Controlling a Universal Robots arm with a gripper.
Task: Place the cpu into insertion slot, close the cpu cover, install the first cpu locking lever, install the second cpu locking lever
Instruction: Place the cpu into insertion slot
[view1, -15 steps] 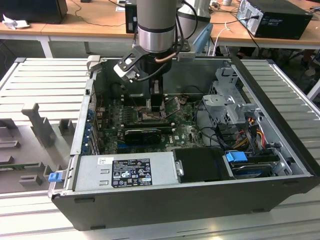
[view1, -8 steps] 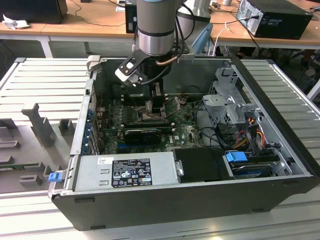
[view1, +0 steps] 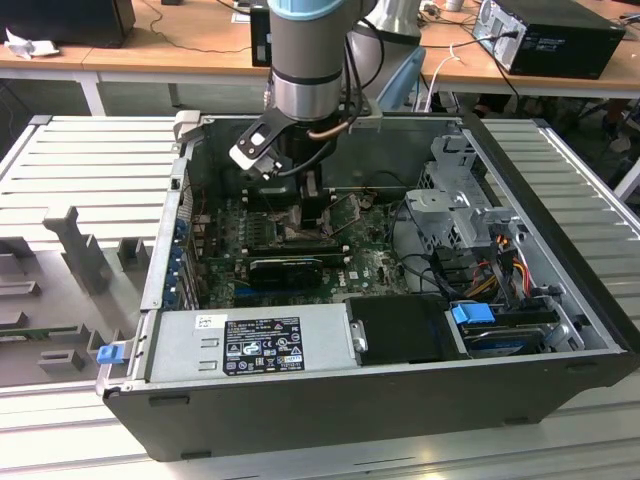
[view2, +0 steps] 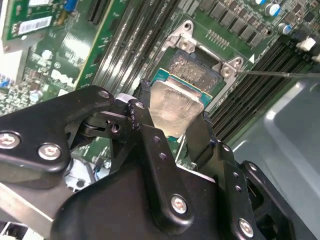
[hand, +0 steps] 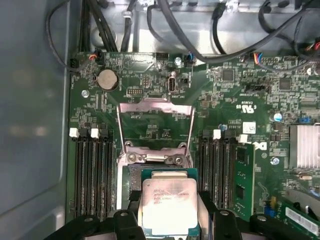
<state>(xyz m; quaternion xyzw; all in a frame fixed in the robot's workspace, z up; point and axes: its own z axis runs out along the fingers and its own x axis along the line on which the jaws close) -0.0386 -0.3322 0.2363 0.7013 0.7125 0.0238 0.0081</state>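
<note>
Cpu (hand: 167, 205) placement is not finished. We see the chip clamped by its two opposite edges between the closed fingers of the gripper (hand: 170, 222). It is just over the insertion slot (view2: 192, 67), whose dark bed with its grey rim lies partly bare beyond the chip in the second wrist view. We cannot tell whether any edge is already touching the slot.

In the exterior view, the gripper (view1: 300, 200) sits in the upper middle of the frame, deep inside the open computer case (view1: 350, 400). The cpu cover (hand: 155, 104) stands swung up and open behind the slot, so none of the closing steps has been done. Black memory slots (hand: 92, 170) flank the socket on both sides.

We see three risks:

- **Tilt:** In the second wrist view the chip (view2: 175, 107) looks tilted against the socket frame. If it goes down at that angle, one corner could meet the contacts first and bend them, or the chip could ride up on the rim instead of seating.
- **Grip:** The hold is only on thin edges, so a small bump against the rim could twist or slip the chip.
- **Cover:** The raised cover is close to the fingers, and a brush against it could knock it shut.
</note>
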